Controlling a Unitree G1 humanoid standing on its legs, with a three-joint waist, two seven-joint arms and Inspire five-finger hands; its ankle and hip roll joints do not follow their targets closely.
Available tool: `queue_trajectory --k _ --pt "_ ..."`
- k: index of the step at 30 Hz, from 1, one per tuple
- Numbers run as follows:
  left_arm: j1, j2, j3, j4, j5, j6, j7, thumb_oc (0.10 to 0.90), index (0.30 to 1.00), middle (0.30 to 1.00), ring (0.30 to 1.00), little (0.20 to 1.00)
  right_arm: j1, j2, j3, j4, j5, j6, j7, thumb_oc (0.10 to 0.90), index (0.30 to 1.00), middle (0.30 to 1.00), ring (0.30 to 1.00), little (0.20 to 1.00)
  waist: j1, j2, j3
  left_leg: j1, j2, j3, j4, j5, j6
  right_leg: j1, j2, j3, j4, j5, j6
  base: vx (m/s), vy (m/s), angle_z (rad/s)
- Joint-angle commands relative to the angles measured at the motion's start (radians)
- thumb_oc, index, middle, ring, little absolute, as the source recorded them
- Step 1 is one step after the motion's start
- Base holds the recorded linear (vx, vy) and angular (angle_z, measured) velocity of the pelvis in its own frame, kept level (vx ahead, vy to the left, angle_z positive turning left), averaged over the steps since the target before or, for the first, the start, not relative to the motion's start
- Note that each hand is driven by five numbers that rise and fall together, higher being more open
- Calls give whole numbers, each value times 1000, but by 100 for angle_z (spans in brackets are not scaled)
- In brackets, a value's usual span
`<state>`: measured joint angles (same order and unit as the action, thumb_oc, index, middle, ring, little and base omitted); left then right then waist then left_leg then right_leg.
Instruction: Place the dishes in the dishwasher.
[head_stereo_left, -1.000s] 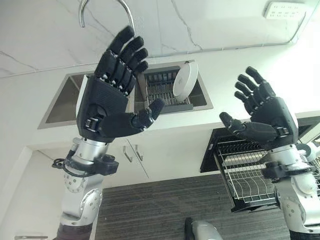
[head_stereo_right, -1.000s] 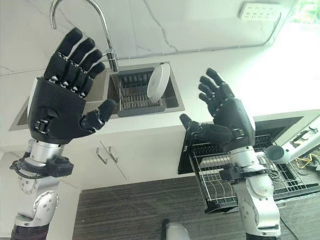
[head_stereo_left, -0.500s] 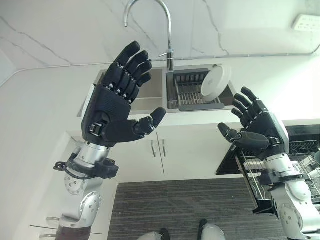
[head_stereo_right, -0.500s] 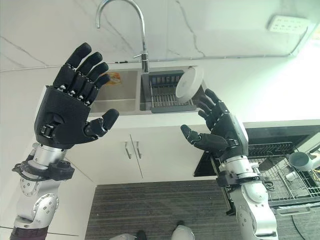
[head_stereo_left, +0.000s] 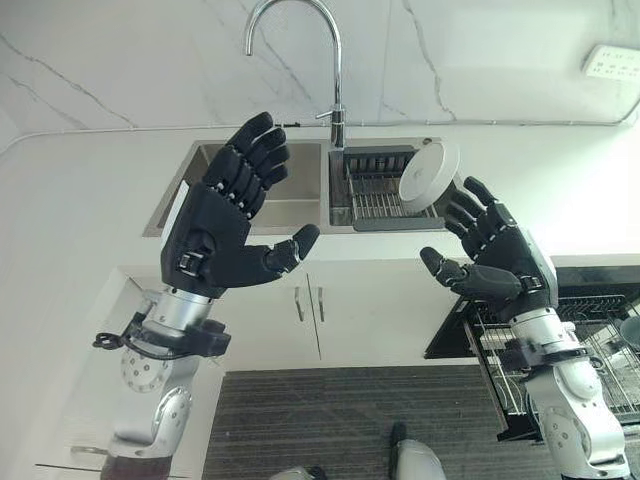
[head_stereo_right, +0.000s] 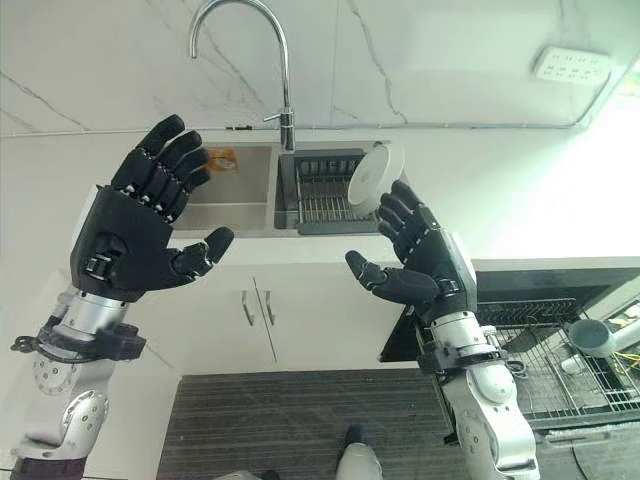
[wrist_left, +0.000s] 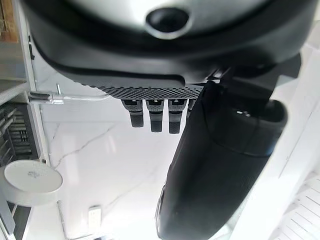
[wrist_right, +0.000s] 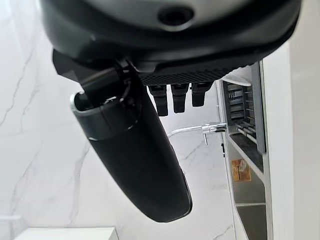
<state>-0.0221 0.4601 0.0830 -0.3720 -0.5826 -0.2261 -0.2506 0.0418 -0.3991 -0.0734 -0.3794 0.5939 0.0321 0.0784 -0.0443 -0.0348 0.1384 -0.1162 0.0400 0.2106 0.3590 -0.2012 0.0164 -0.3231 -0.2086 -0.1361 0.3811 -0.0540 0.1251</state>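
Observation:
A white plate (head_stereo_left: 429, 171) stands on edge in the dark drying rack (head_stereo_left: 375, 195) set in the right basin of the sink; it also appears in the left wrist view as the plate (wrist_left: 31, 181). My left hand (head_stereo_left: 215, 232) is raised in front of the left basin, open, fingers straight, holding nothing. My right hand (head_stereo_left: 493, 262) is raised to the right of the rack, just below the plate, open and empty too. The dishwasher's wire rack (head_stereo_left: 600, 350) is pulled out at the lower right, below the counter.
A curved chrome faucet (head_stereo_left: 335, 90) rises behind the sink (head_stereo_left: 195, 165). White cabinet doors (head_stereo_left: 310, 315) with handles sit under the counter. A wall socket (head_stereo_left: 612, 60) is at the far right. A cup (head_stereo_right: 590, 338) rests in the dishwasher rack. Dark floor lies below.
The camera has shifted, so the sink now sits near the middle. My right hand has moved in closer to the plate. Both hands stay open and empty.

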Motion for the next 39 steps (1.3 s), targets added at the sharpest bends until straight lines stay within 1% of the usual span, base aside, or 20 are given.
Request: queue_trajectory --k 1,2,4,5,6,7,8,9,11,12,14,15,18,21,24,25,28,32,33,39 --pt "-116 41 6 -116 -85 -75 30 800 900 900 900 900 -131 -23 -49 -68 77 -123 -15 800 900 900 900 900 -35 13 -58 114 65 -8 -59 -99 -47 119 59 -40 -81 -49 14 118 -304 -12" --pt "-119 32 4 -117 -90 -74 31 800 900 900 900 900 -135 -22 -49 -70 77 -124 -8 800 900 900 900 900 -36 15 -59 117 73 -2 -59 -92 -55 123 63 -44 -81 -54 10 104 -270 -11" --pt "-124 7 -4 -123 -82 -69 29 800 900 900 900 900 -137 -31 -56 -82 78 -116 2 800 900 900 900 900 -36 19 -57 123 96 16 -59 -55 -78 138 78 -50 -81 -67 -7 134 -291 2" --pt "-114 -10 -8 -128 -82 -63 14 800 900 900 900 900 -131 -42 -68 -85 86 -109 7 800 900 900 900 900 -30 18 -52 133 109 24 -59 39 -99 156 87 -54 -81 -79 -23 167 -281 9" --pt "-107 -16 -7 -130 -81 -64 6 800 900 900 900 900 -128 -48 -72 -84 89 -108 11 800 900 900 900 900 -25 13 -48 140 100 21 -59 76 -103 162 87 -53 -81 -85 -31 184 -261 5" --pt "-92 -21 -3 -129 -77 -74 -2 800 900 900 900 900 -122 -55 -78 -83 94 -107 19 800 900 900 900 900 -18 4 -39 142 81 17 -59 108 -103 172 82 -46 -81 -91 -38 137 -163 -6" --pt "-81 -26 -1 -129 -71 -83 -5 800 900 900 900 900 -119 -56 -82 -83 94 -106 25 800 900 900 900 900 -13 0 -33 135 72 12 -59 118 -100 178 81 -41 -81 -95 -41 104 -100 -3" --pt "-73 -31 2 -129 -69 -89 -11 800 900 900 900 900 -115 -56 -84 -83 91 -105 27 800 900 900 900 900 -9 -3 -27 121 65 8 -59 113 -93 183 79 -37 -81 -97 -40 70 -11 -6" --pt "-55 -32 12 -125 -75 -101 -27 800 900 900 900 900 -119 -52 -81 -73 80 -98 16 800 900 900 900 900 -4 10 -20 85 61 6 -59 45 -80 187 86 -35 -81 -102 -32 84 108 -6" --pt "-42 -32 13 -124 -68 -115 -39 800 900 900 900 900 -116 -38 -68 -67 56 -94 -11 800 900 900 900 900 -4 48 -17 -9 98 -28 -59 30 -106 195 111 -34 -81 -117 -21 102 166 -2" --pt "-44 -26 11 -121 -76 -117 -39 800 900 900 900 900 -108 -36 -69 -69 46 -88 -14 800 900 900 900 900 -4 53 -22 -24 97 -52 -59 37 -113 197 111 -38 -81 -123 -20 88 182 55" --pt "-48 -25 4 -112 -65 -127 -28 800 900 900 900 900 -103 -45 -68 -69 50 -87 -12 800 900 900 900 900 -9 53 -32 -26 101 -56 -59 28 -114 200 104 -46 -81 -131 -20 71 228 38" --pt "-60 -11 -1 -102 -28 -141 -1 800 900 900 900 900 -99 -48 -74 -61 64 -67 -15 800 900 900 900 900 -9 52 -46 -23 96 -62 -59 22 -114 205 89 -59 -81 -130 -13 52 195 -31" --pt "-71 2 -1 -84 -16 -113 12 800 900 900 900 900 -97 -41 -70 -42 43 -60 -37 800 900 900 900 900 -9 44 -55 -17 97 -58 -59 15 -110 209 74 -73 -81 -125 -5 42 133 -12" --pt "-75 14 -2 -59 -7 -65 11 800 900 900 900 900 -101 -39 -73 -20 49 -73 -67 800 900 900 900 900 -2 34 -63 -11 83 -62 -59 4 -98 213 62 -80 -81 -121 1 43 126 -4" --pt "-69 19 0 -47 -8 -57 6 800 900 900 900 900 -104 -36 -78 -11 65 -79 -77 800 900 900 900 900 2 30 -64 -8 78 -64 -59 -1 -92 213 58 -80 -81 -119 3 53 134 13" --pt "-54 21 -1 -30 0 -38 2 800 900 900 900 900 -112 -30 -89 11 78 -67 -118 800 900 900 900 900 10 23 -66 -4 67 -65 -59 -12 -80 212 51 -77 -81 -116 9 33 85 12" --pt "-52 32 -16 -12 28 -23 8 800 900 900 900 900 -130 -36 -93 43 80 -70 -158 800 900 900 900 900 18 19 -68 -2 62 -64 -59 -19 -72 210 46 -77 -81 -113 12 15 44 4" --pt "-60 43 -26 3 22 -19 21 800 900 900 900 900 -154 -48 -88 75 87 -73 -185 800 900 900 900 900 26 16 -70 -1 61 -63 -59 -22 -69 211 42 -82 -81 -113 14 0 0 0" --pt "-107 54 -63 15 24 -29 78 800 900 900 900 900 -236 -74 -67 173 120 -88 -273 800 900 900 900 900 45 12 -74 3 60 -66 -59 -28 -65 218 42 -90 -81 -118 11 0 0 0"
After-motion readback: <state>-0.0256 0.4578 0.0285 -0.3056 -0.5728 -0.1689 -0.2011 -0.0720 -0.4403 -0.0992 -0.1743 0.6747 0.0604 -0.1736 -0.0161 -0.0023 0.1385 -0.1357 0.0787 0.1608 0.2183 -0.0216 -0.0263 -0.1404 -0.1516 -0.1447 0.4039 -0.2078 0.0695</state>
